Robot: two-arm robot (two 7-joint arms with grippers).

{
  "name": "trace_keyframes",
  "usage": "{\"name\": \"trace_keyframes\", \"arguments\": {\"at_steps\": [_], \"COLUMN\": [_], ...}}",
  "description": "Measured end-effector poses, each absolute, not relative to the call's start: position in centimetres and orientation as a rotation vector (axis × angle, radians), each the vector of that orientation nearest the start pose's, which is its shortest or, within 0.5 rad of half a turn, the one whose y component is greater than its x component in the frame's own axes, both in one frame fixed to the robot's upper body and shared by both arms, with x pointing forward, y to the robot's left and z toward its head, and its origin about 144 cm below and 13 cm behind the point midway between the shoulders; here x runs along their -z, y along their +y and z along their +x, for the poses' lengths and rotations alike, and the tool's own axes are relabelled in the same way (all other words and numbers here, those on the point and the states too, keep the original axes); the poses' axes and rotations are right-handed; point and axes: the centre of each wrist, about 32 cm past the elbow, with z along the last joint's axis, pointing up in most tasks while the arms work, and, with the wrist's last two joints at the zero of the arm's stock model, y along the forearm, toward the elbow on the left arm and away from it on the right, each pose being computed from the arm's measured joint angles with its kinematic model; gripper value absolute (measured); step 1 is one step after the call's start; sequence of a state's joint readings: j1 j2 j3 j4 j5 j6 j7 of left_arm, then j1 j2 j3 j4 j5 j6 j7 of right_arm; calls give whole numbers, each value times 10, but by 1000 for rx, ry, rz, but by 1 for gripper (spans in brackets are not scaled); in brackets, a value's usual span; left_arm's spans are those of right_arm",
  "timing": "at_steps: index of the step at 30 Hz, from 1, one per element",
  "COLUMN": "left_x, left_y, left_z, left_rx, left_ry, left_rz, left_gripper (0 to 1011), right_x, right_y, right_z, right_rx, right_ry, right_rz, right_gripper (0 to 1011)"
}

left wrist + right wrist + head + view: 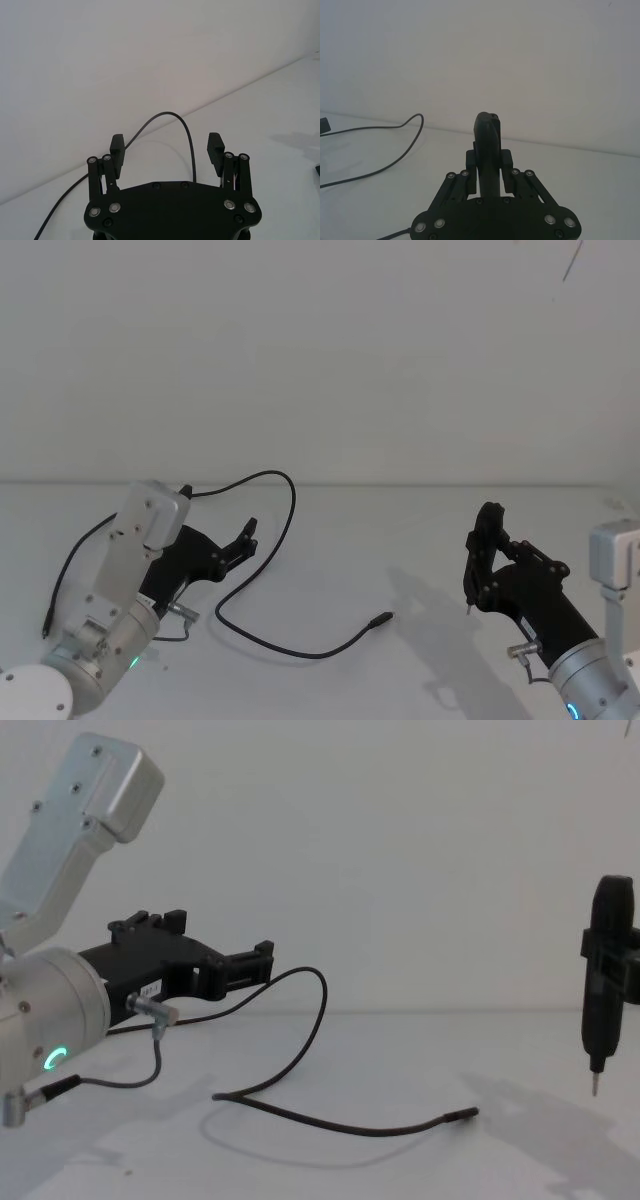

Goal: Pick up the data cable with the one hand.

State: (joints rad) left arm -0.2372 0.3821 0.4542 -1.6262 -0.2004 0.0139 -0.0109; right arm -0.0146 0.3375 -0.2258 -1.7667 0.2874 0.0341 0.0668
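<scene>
The data cable (262,638) is a thin black cord lying in loose curves on the white table (400,530), its plug tip (382,619) pointing right. It also shows in the chest view as the data cable (330,1125). My left gripper (248,536) hovers open just left of the cable's high arc (285,480), holding nothing. In the left wrist view the arc (170,114) curves beyond the gap between the two fingers (116,147). My right gripper (487,540) stays far right, shut on a black pen-like tool (606,990) with a metal tip.
A short grey wire with a silver connector (150,1010) hangs off my left wrist. The cable's far end (46,628) lies at the table's left. The white wall (320,360) rises behind the table.
</scene>
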Motion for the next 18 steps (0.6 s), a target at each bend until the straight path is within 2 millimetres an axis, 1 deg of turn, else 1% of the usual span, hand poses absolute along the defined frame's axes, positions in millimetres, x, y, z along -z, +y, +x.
{"name": "trace_keyframes", "arguments": {"at_steps": [18], "left_x": [-1204], "left_y": [198], "left_z": [492], "left_rx": [-1124], "left_ry": [-268], "left_rz": [61], "left_gripper": [1000], "right_x": [-1189], "right_y": [-237], "right_z": [443], "right_rx": [1229], "right_ry": [-75], "right_rz": [26], "right_gripper": [283]}}
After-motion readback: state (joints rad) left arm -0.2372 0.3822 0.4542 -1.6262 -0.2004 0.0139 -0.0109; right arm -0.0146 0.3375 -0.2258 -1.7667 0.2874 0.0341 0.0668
